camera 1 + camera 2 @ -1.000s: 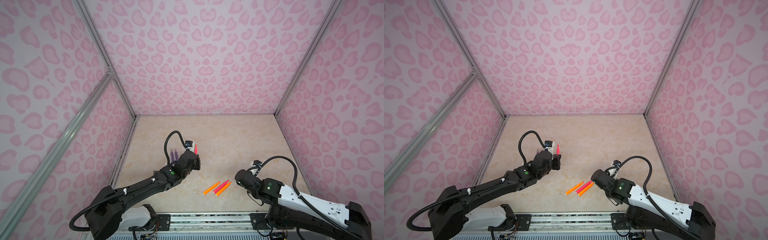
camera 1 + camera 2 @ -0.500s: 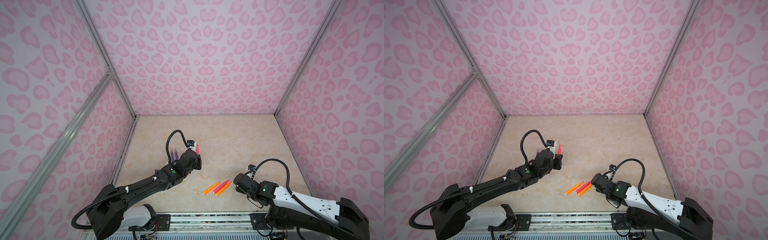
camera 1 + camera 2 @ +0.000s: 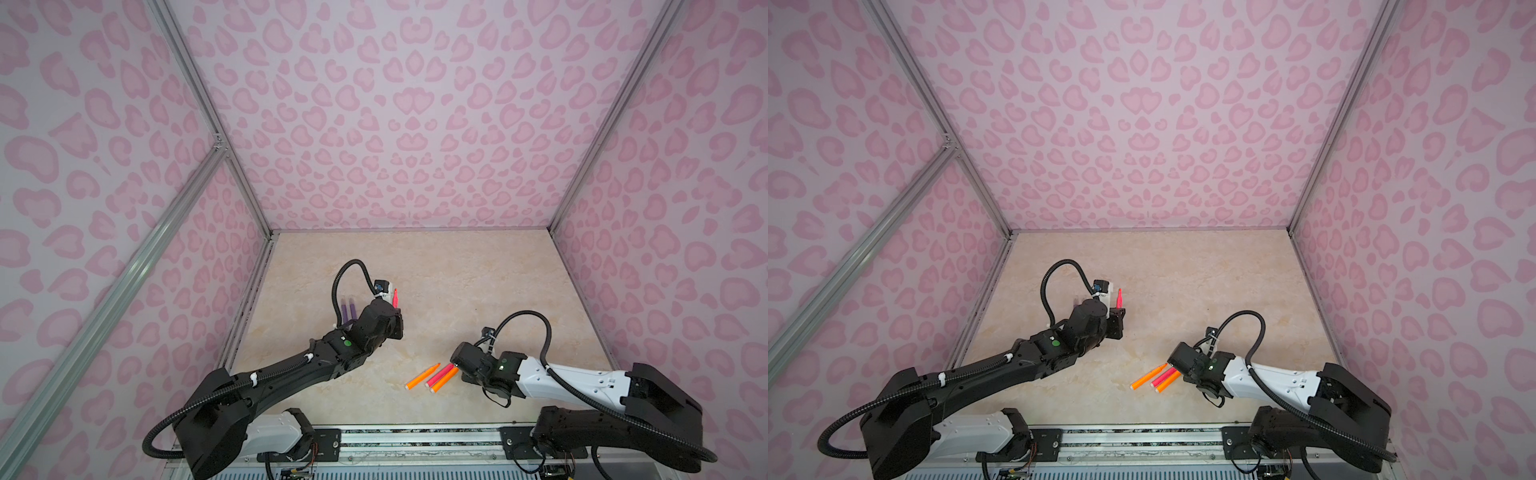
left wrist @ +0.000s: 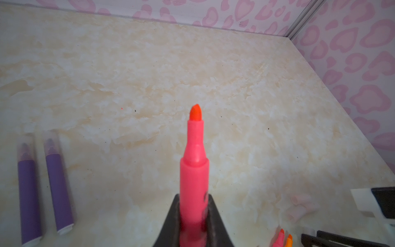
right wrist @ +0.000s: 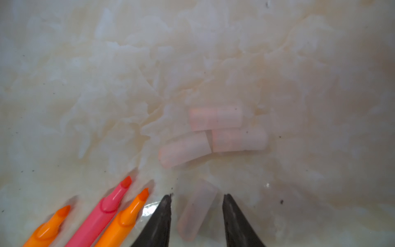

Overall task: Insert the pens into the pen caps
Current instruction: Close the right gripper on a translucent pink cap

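The left fingers (image 4: 170,222) are clenched on a pink pen (image 4: 194,171), its bare tip pointing out, above the counter (image 3: 457,282). The right fingers (image 5: 158,224) stand parted either side of a clear cap (image 5: 195,211) lying on the counter, a gap showing on both sides. Three more caps (image 5: 215,118) lie just beyond it; two orange pens (image 5: 126,216) and a second pink pen (image 5: 102,213) lie beside.

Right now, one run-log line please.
left hand: shut on pink pen | right hand: open, straddling clear cap | purple pens: capped

Left hand (image 4: 193,216) clenched, right hand (image 5: 196,198) agape
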`<state>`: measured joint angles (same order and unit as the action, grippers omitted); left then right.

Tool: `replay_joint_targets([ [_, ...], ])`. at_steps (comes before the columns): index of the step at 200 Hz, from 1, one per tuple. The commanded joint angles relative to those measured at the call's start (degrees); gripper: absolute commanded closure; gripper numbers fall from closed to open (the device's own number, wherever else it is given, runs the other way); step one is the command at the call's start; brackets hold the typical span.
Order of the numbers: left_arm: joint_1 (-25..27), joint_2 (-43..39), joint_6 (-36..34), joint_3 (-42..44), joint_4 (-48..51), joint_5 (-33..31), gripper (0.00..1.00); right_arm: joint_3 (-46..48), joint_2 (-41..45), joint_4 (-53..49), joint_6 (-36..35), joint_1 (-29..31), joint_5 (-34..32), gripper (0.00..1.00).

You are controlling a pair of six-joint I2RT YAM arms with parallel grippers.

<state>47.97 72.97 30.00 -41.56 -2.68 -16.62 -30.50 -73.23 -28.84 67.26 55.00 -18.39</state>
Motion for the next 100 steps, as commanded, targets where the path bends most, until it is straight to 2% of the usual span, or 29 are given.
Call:
replay_joint_targets([
  [1, -0.09, 0.07, -0.32, -0.71, -0.04, 0.45, 0.97, -1.12, -2.50, -1.65, 0.08, -0.05, -0.59, 0.61],
  [48, -0.07, 0.24, -0.29, -0.85, -0.07, 0.93, 0.97, -1.23, -6.87, -0.80, -0.35, -0.09, -1.19, 0.67],
  [100, -0.12, 0.22, -0.29, -0.89, -0.13, 0.96, 0.97, 0.97, -5.34, 0.45, -0.05, -0.14, -1.65, 0.68],
])
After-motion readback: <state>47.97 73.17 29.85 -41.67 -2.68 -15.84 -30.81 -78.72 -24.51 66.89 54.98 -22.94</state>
